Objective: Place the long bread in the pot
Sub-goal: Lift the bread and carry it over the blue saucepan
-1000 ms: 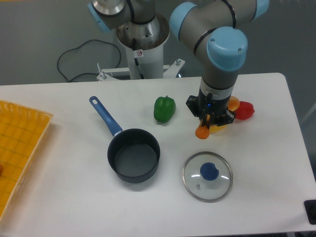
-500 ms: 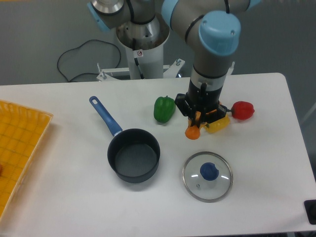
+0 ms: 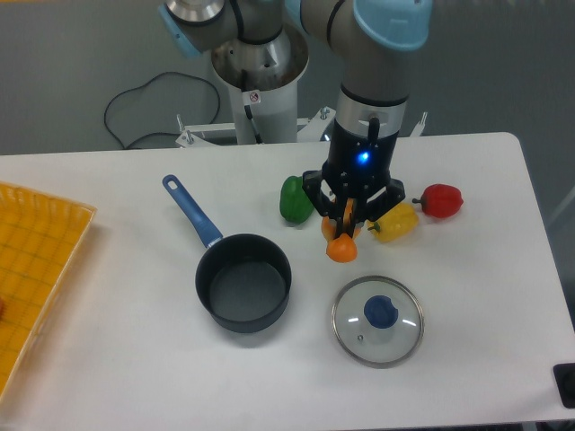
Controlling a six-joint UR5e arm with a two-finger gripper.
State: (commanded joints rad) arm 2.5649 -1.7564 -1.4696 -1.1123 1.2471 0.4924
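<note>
My gripper (image 3: 346, 217) is shut on the long bread (image 3: 340, 248), a glossy orange loaf that hangs end-down from the fingers above the table. Its lower rounded end shows, and more of it between the fingers; the rest is hidden by the gripper. The pot (image 3: 243, 283), dark grey with a long blue handle (image 3: 190, 210), stands empty on the table to the lower left of the gripper, about a pot's width away.
A green pepper (image 3: 292, 199) sits just left of the gripper. A yellow pepper (image 3: 395, 222) and a red pepper (image 3: 442, 200) lie to its right. A glass lid with a blue knob (image 3: 378, 320) lies below. An orange tray (image 3: 31, 274) is at the left edge.
The gripper has moved left toward the pot with the bread in it, away from the red and yellow peppers, and now partly covers the green pepper.
</note>
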